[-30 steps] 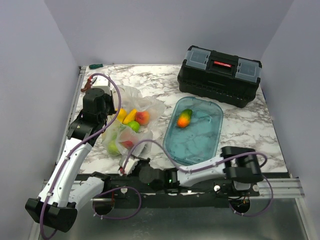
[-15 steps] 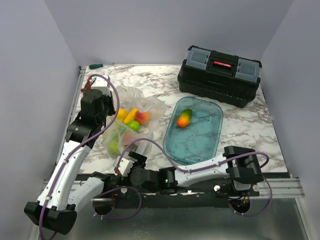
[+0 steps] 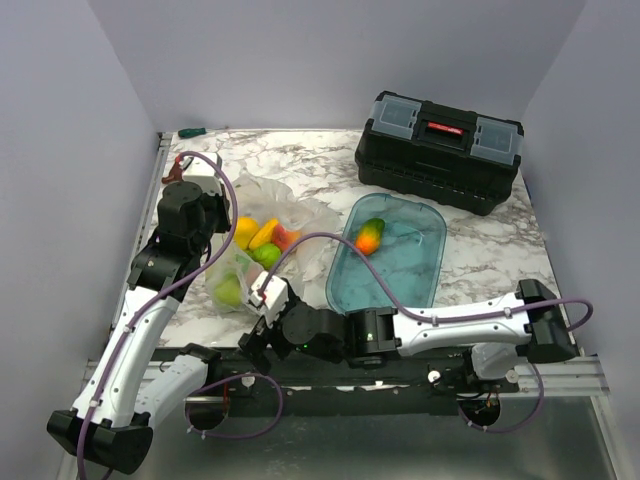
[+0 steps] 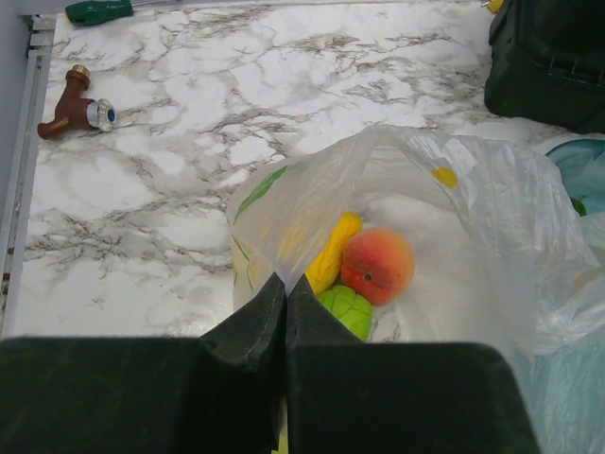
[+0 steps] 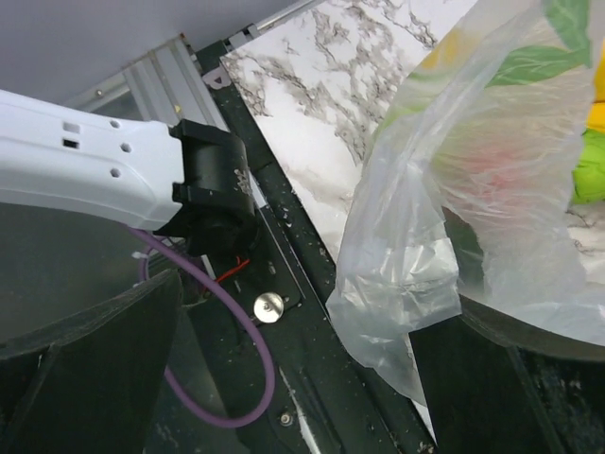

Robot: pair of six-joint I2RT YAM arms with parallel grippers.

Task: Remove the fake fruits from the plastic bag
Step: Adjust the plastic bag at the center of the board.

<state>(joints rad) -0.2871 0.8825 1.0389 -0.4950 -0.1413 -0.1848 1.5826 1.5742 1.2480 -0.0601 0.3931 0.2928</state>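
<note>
The plastic bag [image 3: 262, 245] lies on the marble left of the tray, printed with leaves and lemon slices. Inside it I see a peach [image 4: 378, 265], a yellow banana [image 4: 334, 253] and a lime [image 4: 346, 310]; a green pear [image 3: 228, 291] shows through the film nearer me. My left gripper [image 4: 285, 281] is shut on the bag's rim at its left side [image 3: 205, 218]. My right gripper [image 5: 298, 307] stands open at the bag's near corner [image 3: 258, 312], the crumpled film [image 5: 416, 274] hanging between its fingers, close to the right one. One orange-green fruit [image 3: 369, 236] lies in the tray.
A blue-tinted oval tray [image 3: 400, 290] sits right of the bag, a black toolbox [image 3: 438, 150] behind it. A brown tap fitting [image 4: 74, 109] and a green-handled screwdriver [image 4: 99, 10] lie at the far left. The black base rail [image 5: 284, 378] runs under my right gripper.
My right gripper has opened from shut, and its arm has risen, its wrist turning, at the bag's near corner. The left gripper keeps its hold and has barely moved.
</note>
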